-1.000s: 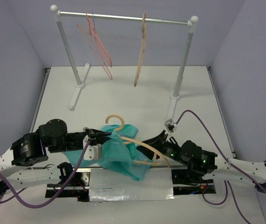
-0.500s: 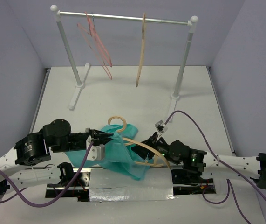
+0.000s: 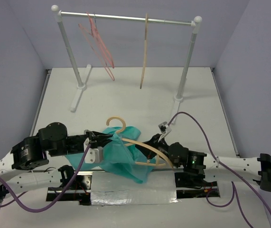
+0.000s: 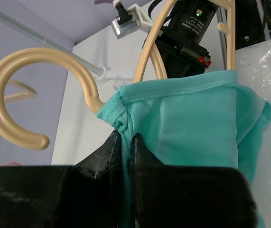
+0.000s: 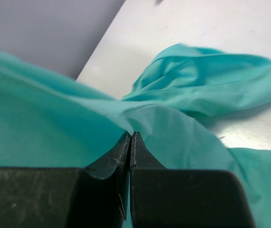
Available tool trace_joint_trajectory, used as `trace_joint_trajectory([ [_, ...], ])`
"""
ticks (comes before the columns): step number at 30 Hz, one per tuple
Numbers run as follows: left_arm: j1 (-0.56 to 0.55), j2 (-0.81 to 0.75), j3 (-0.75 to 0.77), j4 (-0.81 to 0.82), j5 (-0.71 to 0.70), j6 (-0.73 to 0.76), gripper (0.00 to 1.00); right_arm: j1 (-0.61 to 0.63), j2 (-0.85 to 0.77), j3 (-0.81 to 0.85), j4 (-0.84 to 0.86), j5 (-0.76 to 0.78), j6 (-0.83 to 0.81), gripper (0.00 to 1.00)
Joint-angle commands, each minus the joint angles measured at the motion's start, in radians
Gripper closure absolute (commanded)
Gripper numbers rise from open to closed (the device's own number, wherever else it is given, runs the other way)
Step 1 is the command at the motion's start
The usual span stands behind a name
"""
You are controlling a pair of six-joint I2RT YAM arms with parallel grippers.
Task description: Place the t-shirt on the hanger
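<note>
1. The t-shirt (image 3: 126, 156) lies crumpled at lower centre of my overhead view, with the hanger (image 3: 142, 144) across it.
2. My left gripper (image 4: 126, 140) pinches its collar beside the hook.
3. My right gripper (image 5: 130, 138) is clamped on a fold.

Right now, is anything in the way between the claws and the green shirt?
Nothing visible. The left claw pinches the shirt at its collar, beside the hanger, and the right claw is shut on a fold.

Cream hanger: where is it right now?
In the top view the hanger is at the table's near centre, hook toward the rack, partly covered by the t-shirt.
</note>
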Motion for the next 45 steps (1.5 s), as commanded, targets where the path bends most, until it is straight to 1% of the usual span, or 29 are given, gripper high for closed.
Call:
trace_joint_trajectory([
  [1,0.001,-0.025,0.022,0.075,-0.049,-0.019,1.00,-0.032,-0.056,0.039,-0.107,0.215,0.032,1.00],
  [2,0.003,-0.031,0.029,0.071,-0.073,-0.020,1.00,-0.044,-0.085,0.041,-0.200,0.246,0.037,1.00],
  [3,0.001,-0.035,0.027,0.072,-0.124,-0.023,1.00,-0.060,-0.151,0.042,-0.239,0.266,0.034,1.00],
  [4,0.001,-0.038,0.027,0.071,-0.131,-0.030,1.00,-0.087,-0.185,0.042,-0.276,0.289,0.025,1.00],
  [5,0.001,-0.043,0.024,0.068,-0.174,-0.031,1.00,-0.096,-0.221,0.048,-0.381,0.309,0.037,1.00],
  [6,0.001,-0.045,0.022,0.065,-0.204,-0.031,1.00,-0.103,-0.290,0.056,-0.436,0.333,0.049,1.00],
  [7,0.001,-0.046,0.021,0.060,-0.223,-0.034,1.00,-0.107,-0.324,0.058,-0.479,0.371,0.057,1.00],
  [8,0.001,-0.045,0.018,0.058,-0.238,-0.036,1.00,-0.112,-0.387,0.064,-0.555,0.387,0.075,1.00],
  [11,0.001,-0.040,0.006,0.078,-0.312,-0.034,1.00,-0.113,-0.485,0.068,-0.643,0.421,0.088,1.00],
  [15,0.001,-0.026,-0.013,0.089,-0.393,-0.022,1.00,-0.112,-0.522,0.093,-0.709,0.450,0.108,1.00],
  [18,0.001,-0.005,-0.025,0.089,-0.428,-0.013,1.00,-0.110,-0.513,0.131,-0.755,0.485,0.123,1.00],
  [21,0.001,0.003,-0.050,0.115,-0.508,-0.005,1.00,-0.113,-0.513,0.173,-0.809,0.498,0.124,1.00],
  [22,0.001,0.004,-0.053,0.120,-0.514,-0.001,1.00,-0.110,-0.519,0.179,-0.813,0.493,0.120,1.00],
  [27,0.001,0.018,-0.066,0.137,-0.534,0.013,1.00,-0.110,-0.513,0.203,-0.795,0.461,0.059,1.00],
  [30,0.001,0.030,-0.067,0.144,-0.547,0.013,1.00,-0.112,-0.472,0.255,-0.777,0.415,0.017,1.00],
  [32,0.001,0.050,-0.063,0.143,-0.551,0.015,1.00,-0.112,-0.429,0.301,-0.745,0.369,-0.053,1.00],
  [33,0.001,0.066,-0.060,0.140,-0.547,0.013,1.00,-0.113,-0.411,0.315,-0.713,0.305,-0.082,1.00],
  [36,0.001,0.090,-0.054,0.140,-0.496,0.003,1.00,-0.112,-0.322,0.386,-0.689,0.225,-0.159,1.00],
  [37,0.001,0.093,-0.054,0.144,-0.478,0.001,1.00,-0.112,-0.268,0.427,-0.694,0.197,-0.173,1.00],
  [39,0.001,0.093,-0.054,0.155,-0.446,-0.002,1.00,-0.109,-0.220,0.461,-0.720,0.191,-0.178,1.00],
  [40,0.000,0.093,-0.056,0.161,-0.435,-0.002,1.00,-0.110,-0.187,0.476,-0.712,0.160,-0.185,1.00],
  [43,0.001,0.077,-0.071,0.170,-0.384,0.004,1.00,-0.110,-0.135,0.498,-0.706,0.145,-0.192,1.00],
  [45,0.001,0.066,-0.083,0.178,-0.338,0.004,1.00,-0.109,-0.118,0.501,-0.671,0.090,-0.207,1.00],
])
